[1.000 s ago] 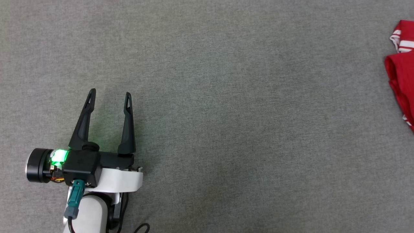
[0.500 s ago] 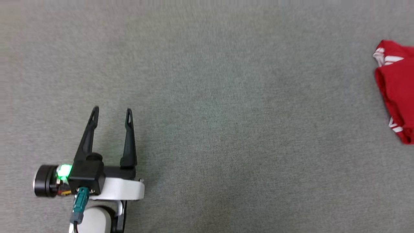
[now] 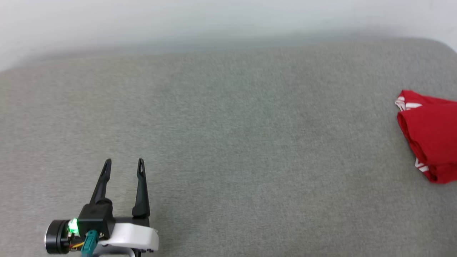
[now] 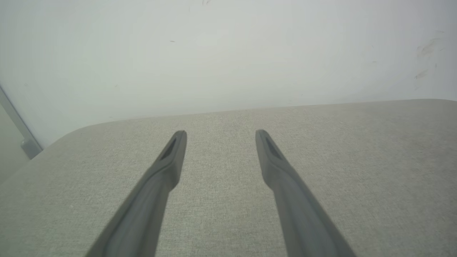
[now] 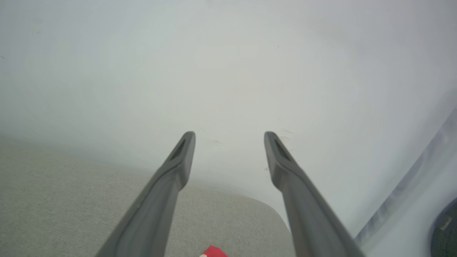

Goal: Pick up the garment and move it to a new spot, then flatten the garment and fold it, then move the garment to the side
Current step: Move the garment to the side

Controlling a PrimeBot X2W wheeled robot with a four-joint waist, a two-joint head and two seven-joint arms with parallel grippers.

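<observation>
The garment point(image 3: 430, 134) lies folded into a red bundle with bits of white striped trim at the far right of the grey cloth surface point(image 3: 228, 142), cut off by the head view's right edge. My left gripper point(image 3: 124, 163) hovers open at the lower left, far from the garment, with nothing between its fingers; the left wrist view shows the same empty gap point(image 4: 220, 132). In the right wrist view my right gripper point(image 5: 229, 134) stands open and empty, pointing at the pale wall, and a small red corner of the garment point(image 5: 214, 251) shows at the bottom edge.
The grey surface ends at a rounded far edge point(image 3: 228, 48) against a pale wall point(image 3: 228, 18). Its far right corner point(image 5: 271, 210) curves away near the garment. A grey vertical trim point(image 4: 18, 125) runs along the wall at the left.
The head camera has tilted up, so everything slid down the picture and the far edge and wall came into sight. The garment lies as it did. The left gripper stays open.
</observation>
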